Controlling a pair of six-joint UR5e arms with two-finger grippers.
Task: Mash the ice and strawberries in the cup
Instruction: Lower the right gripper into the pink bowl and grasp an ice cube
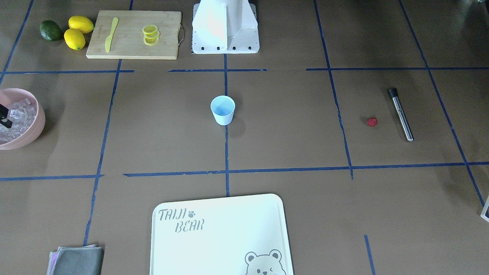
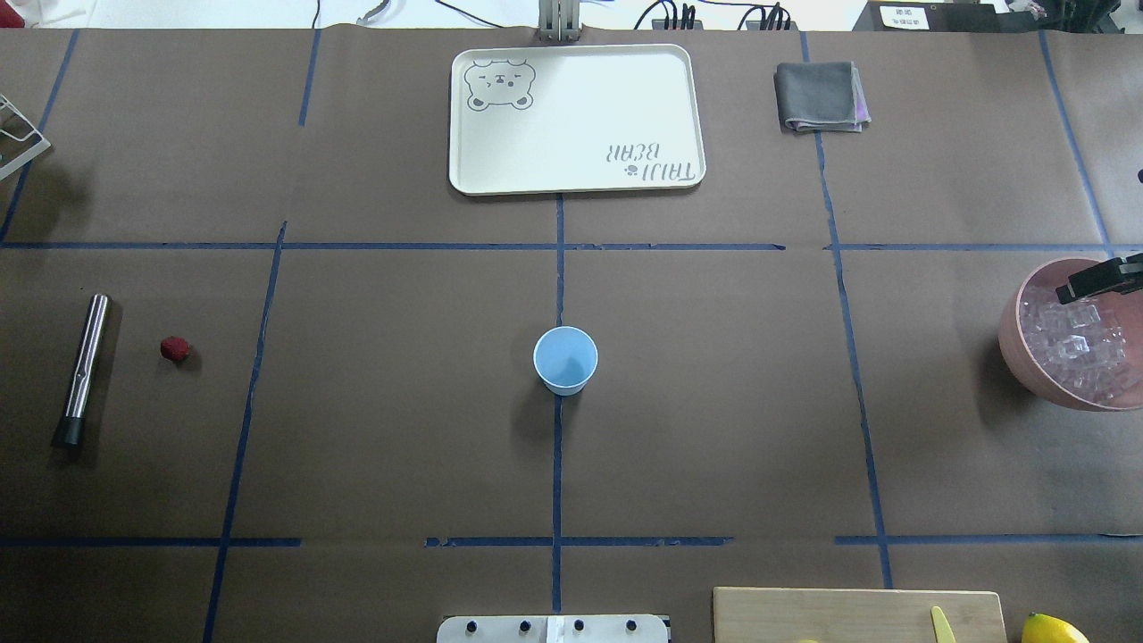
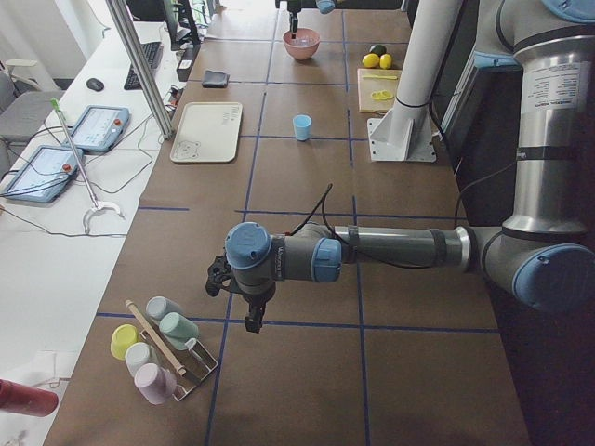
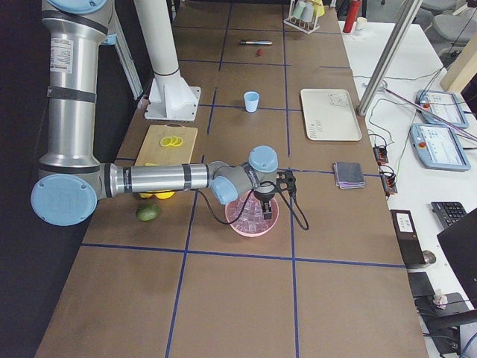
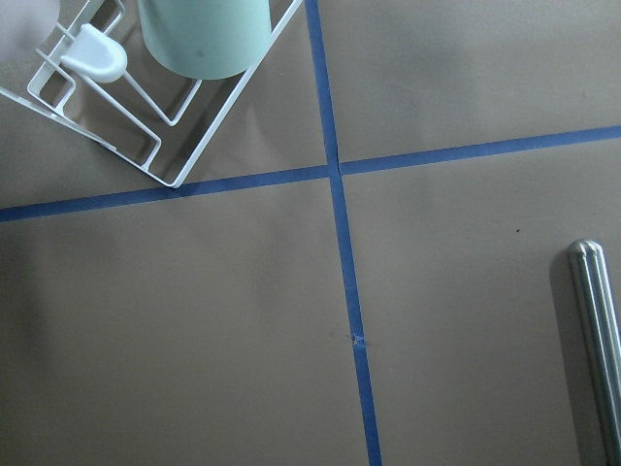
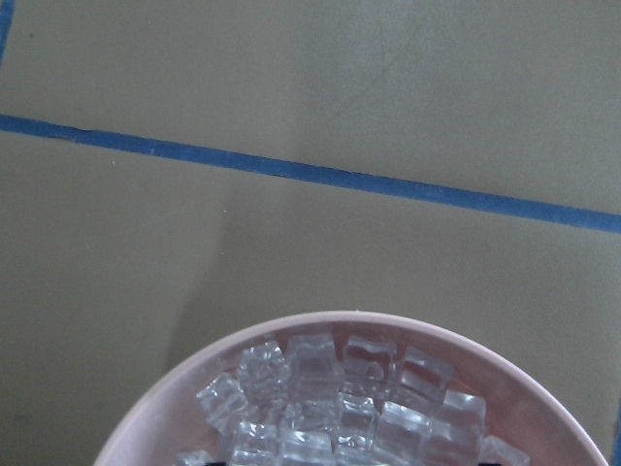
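The pale-blue cup [image 2: 565, 360] stands upright at the table's middle, with nothing showing inside it; it also shows in the front view [image 1: 222, 110]. The red strawberry [image 2: 175, 348] lies on the robot's left, beside a steel muddler [image 2: 82, 366]. The ice [image 2: 1076, 348] fills a pink bowl [image 2: 1013, 339] on the right. My right gripper [image 2: 1098, 279] hangs over the ice, cut off by the frame edge; I cannot tell its state. My left gripper [image 3: 253, 321] hovers low past the muddler, near a cup rack; I cannot tell its state.
A cream tray [image 2: 576, 116] and a grey cloth [image 2: 820, 96] lie at the far side. A wooden board [image 1: 133, 34] with lemon slices [image 1: 150, 35] and a yellow knife [image 1: 110, 34] sits by the robot base, next to lemons [image 1: 78, 32] and an avocado [image 1: 50, 30].
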